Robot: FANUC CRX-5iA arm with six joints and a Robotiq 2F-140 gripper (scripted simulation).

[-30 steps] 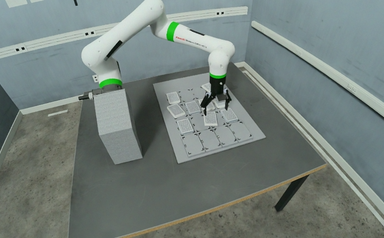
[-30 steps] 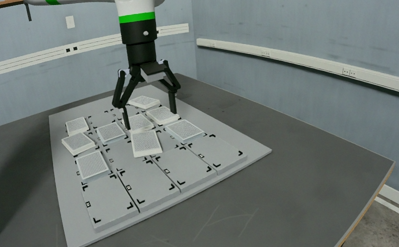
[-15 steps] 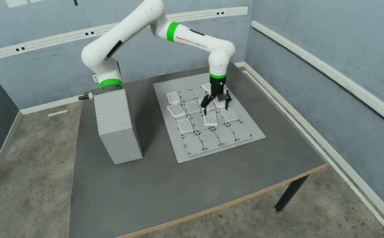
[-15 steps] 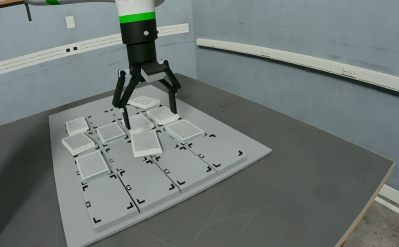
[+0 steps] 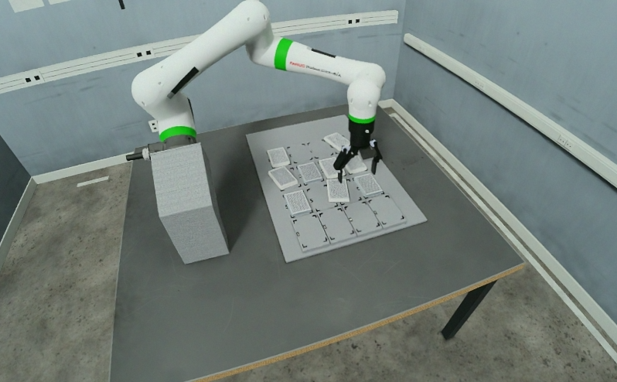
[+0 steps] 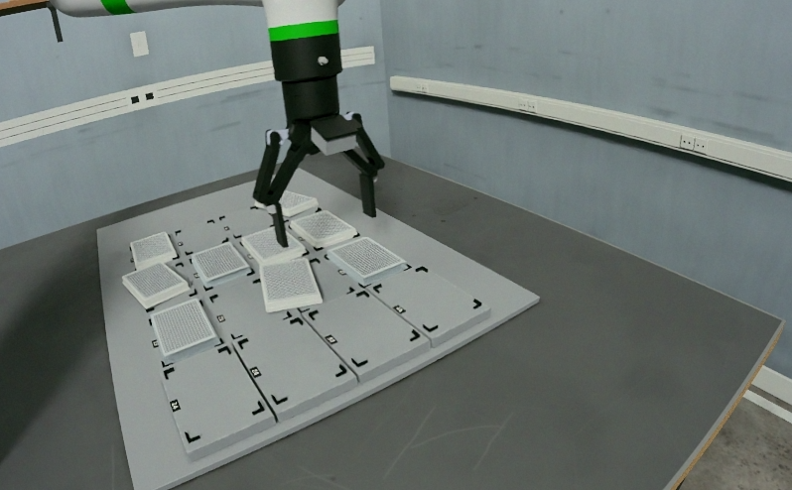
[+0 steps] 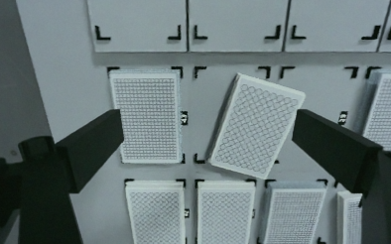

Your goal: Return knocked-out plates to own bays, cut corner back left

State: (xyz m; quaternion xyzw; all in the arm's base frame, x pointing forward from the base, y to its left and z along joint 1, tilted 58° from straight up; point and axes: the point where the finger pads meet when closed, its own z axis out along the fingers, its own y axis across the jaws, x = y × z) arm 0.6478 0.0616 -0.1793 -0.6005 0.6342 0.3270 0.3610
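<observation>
Pincer (image 7: pixel 207 134) wide open, above skewed 96-well plate (image 7: pixel 257 125)

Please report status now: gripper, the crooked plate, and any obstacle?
Gripper open, empty, above deck. Crooked plate skewed across its bay, not seated. Neighbour plate close beside it.

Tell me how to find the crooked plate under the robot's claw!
Look at the light grey deck on the dark table, then at the open gripper hanging over its right side. Just in front of the fingers lies a white 96-well plate. It is twisted across its bay's black corner marks, and its wells are big circles, while the plate beside it sits straight with a fine grid.
</observation>
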